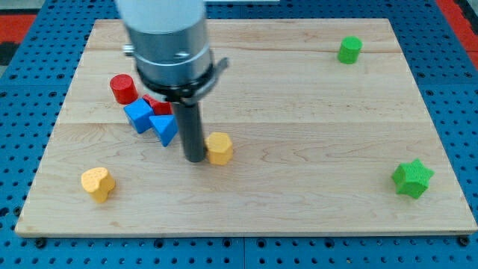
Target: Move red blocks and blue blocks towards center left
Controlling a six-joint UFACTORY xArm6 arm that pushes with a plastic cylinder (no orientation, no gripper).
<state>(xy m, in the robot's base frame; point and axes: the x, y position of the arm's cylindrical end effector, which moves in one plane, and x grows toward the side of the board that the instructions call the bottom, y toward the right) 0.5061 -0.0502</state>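
A red cylinder [122, 88] stands at the board's left. A second red block [159, 105] lies partly hidden behind the rod and the blue blocks; its shape is unclear. A blue cube [138, 115] and a blue triangular block [164, 128] sit side by side just below it. My tip [195, 158] is on the board right of the blue triangle, close to it, and touching or almost touching the left side of a yellow hexagonal block [219, 147].
A yellow heart-shaped block [98, 184] lies at the lower left. A green cylinder [349, 50] stands at the upper right and a green star [412, 178] at the lower right. The wooden board [299, 112] lies on a blue pegboard.
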